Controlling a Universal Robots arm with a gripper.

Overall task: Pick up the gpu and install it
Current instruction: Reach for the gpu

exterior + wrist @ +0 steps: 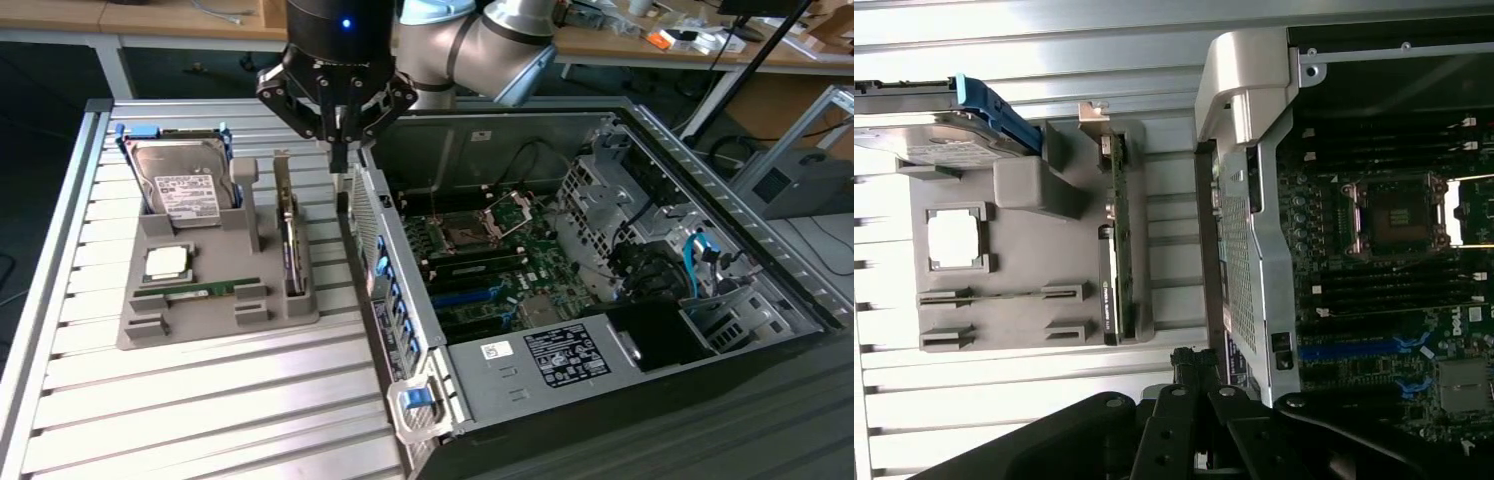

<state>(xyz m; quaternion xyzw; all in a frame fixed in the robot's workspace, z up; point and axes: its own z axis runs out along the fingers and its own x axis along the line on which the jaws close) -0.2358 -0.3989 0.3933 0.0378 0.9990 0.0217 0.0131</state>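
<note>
**Tool.** The gripper (339, 160) hangs in the upper middle of the exterior frame. Its fingers are pressed together and point straight down, with nothing between them. The tips stand over the gap between the grey holder (144, 332) and the near wall of the computer case (384, 262). Whether they touch the top edge of that wall cannot be told. In the wrist view the gripper (1192, 372) again shows its tips together and empty.

**Task item.** The gpu (290, 245) stands on edge in a slot on the holder's right side, left of centre in the exterior frame, with its silver bracket end uppermost. It lies just down and to the left of the fingertips and apart from them. The wrist view shows the gpu (1116, 255) edge-on in the same slot.

**Surroundings.** The holder also carries a hard drive (184, 185), a processor chip (167, 262) and a RAM stick (203, 288). The case lies open across the right of the frame with its motherboard (481, 250) exposed. All of it rests on a slatted table (200, 420).

**Assessment.** The step in hand appears to be the approach for the pick. The card is not grasped and not installed. In my judgement, a grasp calls for the fingers to be spread, lined up with the card's thin upper edge over its slot, and brought down either side of it, clear of the case wall.
</note>
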